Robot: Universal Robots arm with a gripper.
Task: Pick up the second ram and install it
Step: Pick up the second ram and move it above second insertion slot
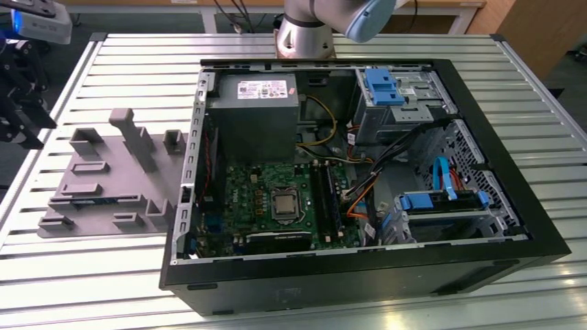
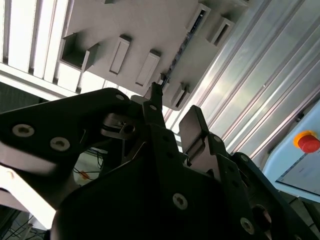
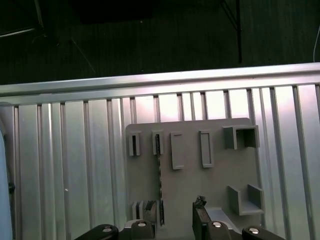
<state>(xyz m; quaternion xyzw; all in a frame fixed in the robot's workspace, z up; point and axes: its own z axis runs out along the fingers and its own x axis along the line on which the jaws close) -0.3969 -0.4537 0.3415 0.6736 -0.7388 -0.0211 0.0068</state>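
Gripper [image 3: 175, 217], jaws apart, near thin blue-green ram [image 1: 92, 201].

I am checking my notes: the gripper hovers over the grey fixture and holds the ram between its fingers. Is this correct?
Not entirely. The gripper hovers over the grey fixture, but its fingers are open and empty; the first wrist view shows the second ram sitting in the fixture.

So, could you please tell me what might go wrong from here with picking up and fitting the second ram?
1. In the first wrist view the second ram sits nearer one finger than midway under the open gripper, so a fingertip could strike it or the grey fixture.
2. The black slots sit inside the case close to cables, which might snag.
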